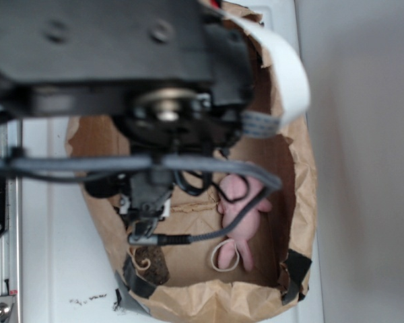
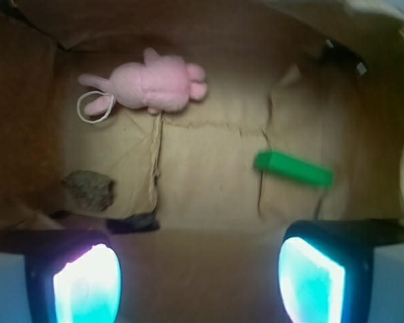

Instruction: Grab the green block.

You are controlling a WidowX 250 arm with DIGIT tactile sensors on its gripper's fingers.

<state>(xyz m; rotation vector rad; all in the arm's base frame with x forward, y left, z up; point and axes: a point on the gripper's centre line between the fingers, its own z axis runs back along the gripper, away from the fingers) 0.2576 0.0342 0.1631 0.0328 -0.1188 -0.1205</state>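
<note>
The green block lies flat on the brown paper floor of the bag, slanted, in the right half of the wrist view. My gripper hovers above the bag's near side, open wide, with only bare paper between its glowing cyan fingers. The block sits ahead of the right finger and a little apart from it. In the exterior view the arm and gripper cover the bag's left part and the green block is hidden.
A pink plush bunny lies at the far left with a white ring beside it. A dark rough stone sits near the left finger. Paper bag walls enclose everything, patched with black tape.
</note>
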